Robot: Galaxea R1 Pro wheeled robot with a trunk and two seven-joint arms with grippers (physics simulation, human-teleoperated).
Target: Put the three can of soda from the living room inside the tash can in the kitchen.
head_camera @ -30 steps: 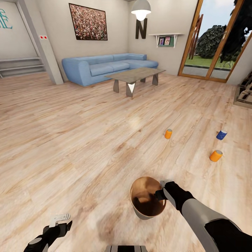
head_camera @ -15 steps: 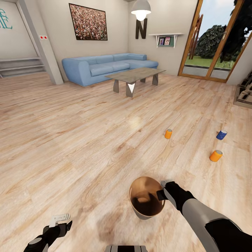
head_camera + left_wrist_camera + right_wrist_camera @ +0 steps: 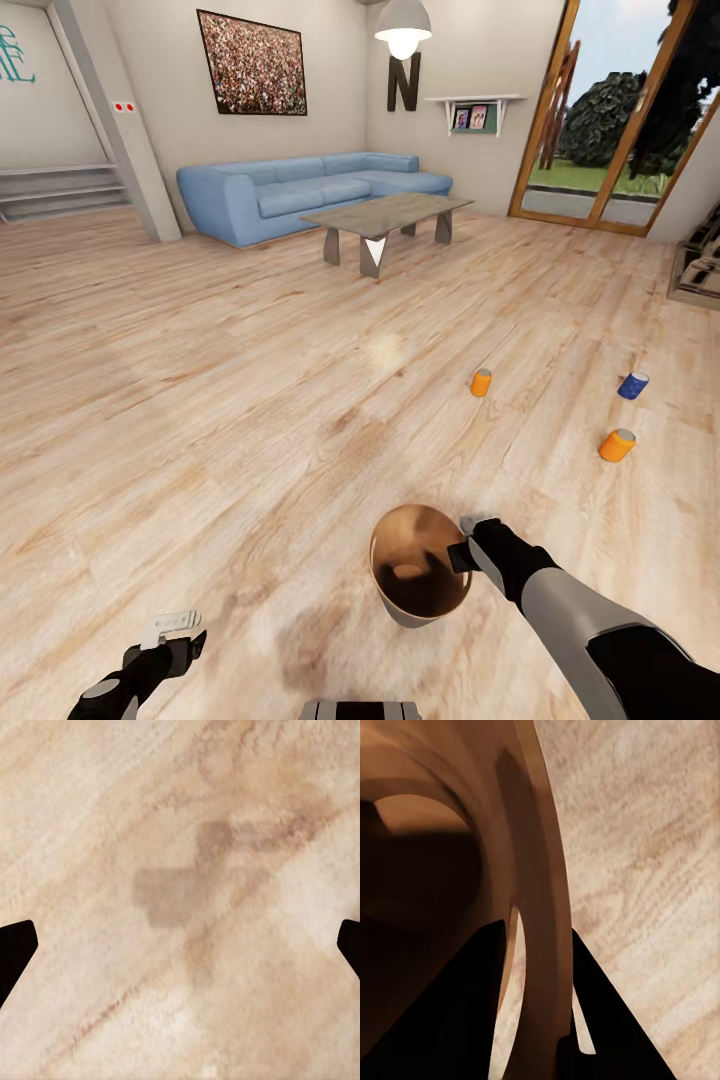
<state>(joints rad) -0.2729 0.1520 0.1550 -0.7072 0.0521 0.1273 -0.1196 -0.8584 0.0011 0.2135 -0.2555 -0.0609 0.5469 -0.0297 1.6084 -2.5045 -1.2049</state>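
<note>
My right gripper (image 3: pixel 462 548) is shut on the rim of the trash can (image 3: pixel 415 575), a coppery-brown tapered bucket held low in front of me over the floor. In the right wrist view the two dark fingers (image 3: pixel 607 1020) pinch the can's wall (image 3: pixel 540 915), one inside and one outside. Three soda cans stand on the wood floor ahead to the right: an orange one (image 3: pixel 481 382), a blue one (image 3: pixel 632 385) and a second orange one (image 3: pixel 617 445). My left gripper (image 3: pixel 172 627) hangs low at the left, open; its dark fingertips (image 3: pixel 15 949) sit far apart over bare floor.
A blue corner sofa (image 3: pixel 300 190) and a grey low table (image 3: pixel 385 222) stand at the back of the living room. Glass doors (image 3: pixel 610 120) open at the right, with a wooden rack (image 3: pixel 700 265) beside them. A pillar (image 3: pixel 120 120) rises at the back left.
The trash can has tilted and shifted very slightly left in my right gripper. The cans and my left arm have not moved.
</note>
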